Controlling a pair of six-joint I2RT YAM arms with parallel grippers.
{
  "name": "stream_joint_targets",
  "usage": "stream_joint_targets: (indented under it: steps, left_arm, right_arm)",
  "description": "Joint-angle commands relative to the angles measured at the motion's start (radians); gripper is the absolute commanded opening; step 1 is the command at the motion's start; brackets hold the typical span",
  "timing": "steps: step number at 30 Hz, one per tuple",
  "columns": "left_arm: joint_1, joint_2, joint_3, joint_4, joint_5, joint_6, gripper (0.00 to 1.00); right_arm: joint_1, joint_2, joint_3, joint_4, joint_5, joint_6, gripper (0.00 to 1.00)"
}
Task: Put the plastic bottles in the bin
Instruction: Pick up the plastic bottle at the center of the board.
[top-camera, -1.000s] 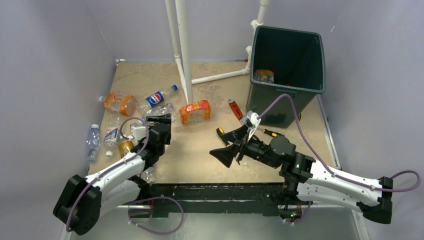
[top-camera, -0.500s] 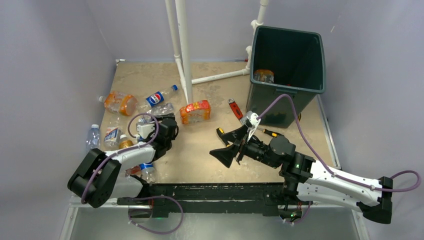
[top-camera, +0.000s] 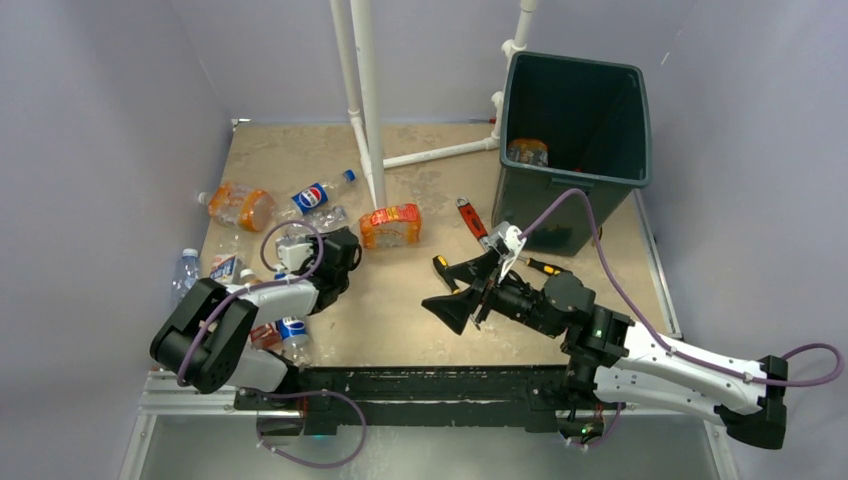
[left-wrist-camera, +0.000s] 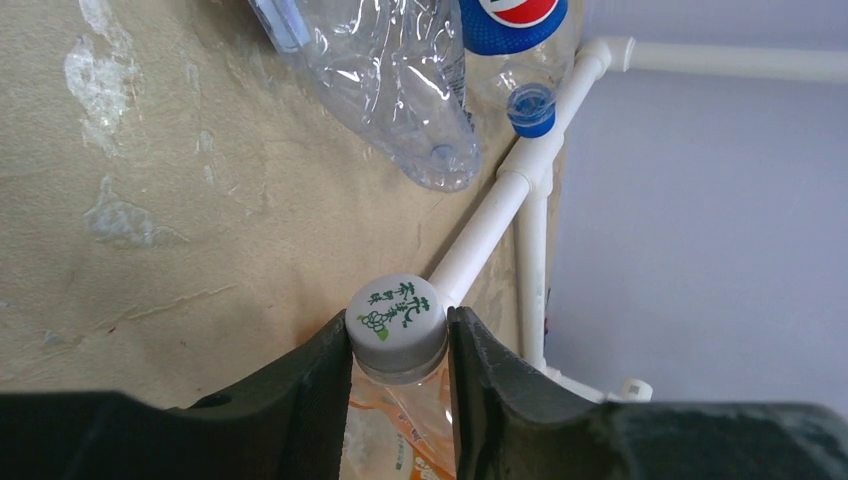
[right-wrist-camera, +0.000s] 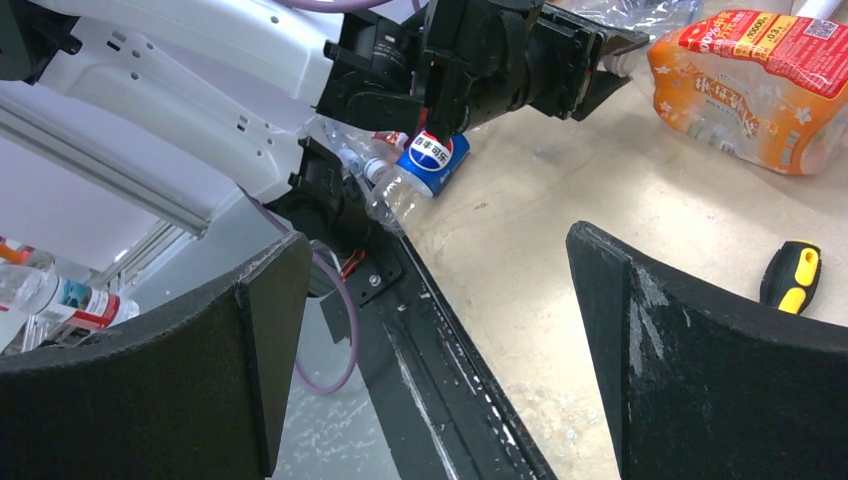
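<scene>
My left gripper (left-wrist-camera: 398, 322) is shut on the grey-capped neck of an orange-labelled plastic bottle (left-wrist-camera: 396, 325), its body running back under the fingers. In the top view that gripper (top-camera: 345, 250) lies low at the table's left, and the held bottle shows just right of it. A crushed clear bottle (left-wrist-camera: 390, 80) and a Pepsi bottle (left-wrist-camera: 515, 30) lie just ahead. More bottles lie around: orange ones (top-camera: 390, 225) (top-camera: 243, 205), a Pepsi one (top-camera: 318, 193). The dark green bin (top-camera: 545, 205) stands far right with a bottle (top-camera: 527, 151) inside. My right gripper (top-camera: 450, 290) hovers open mid-table, holding nothing.
White PVC pipes (top-camera: 365, 100) rise behind the bottles and run along the table (left-wrist-camera: 500, 215). A red-handled wrench (top-camera: 470, 216) and a yellow-and-black screwdriver (top-camera: 540, 266) lie near the bin. Another Pepsi bottle (right-wrist-camera: 420, 170) rests by the left arm's base, and a clear one (top-camera: 185, 280) at the left edge.
The left arm has reached rightward and lowered, and its jaws have closed onto the bottle's cap. The right arm has barely moved and stays open.
</scene>
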Motion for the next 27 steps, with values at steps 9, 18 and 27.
stream_joint_targets:
  steps: [9, 18, 27]
  left_arm:
    - [0.020, -0.189, -0.020, -0.061, -0.074, 0.127, 0.00]
    - [0.020, -0.698, 0.186, -0.609, 0.096, 0.774, 0.00]
    - [0.020, -0.782, 0.470, -0.841, 0.507, 1.372, 0.00]
  right_arm:
    - [0.004, -0.019, -0.003, -0.009, 0.007, 0.002, 0.99]
    - [0.006, 0.081, 0.214, -0.184, -0.084, -0.192, 0.99]
    - [0.006, 0.233, 0.431, -0.350, -0.170, -0.384, 0.99]
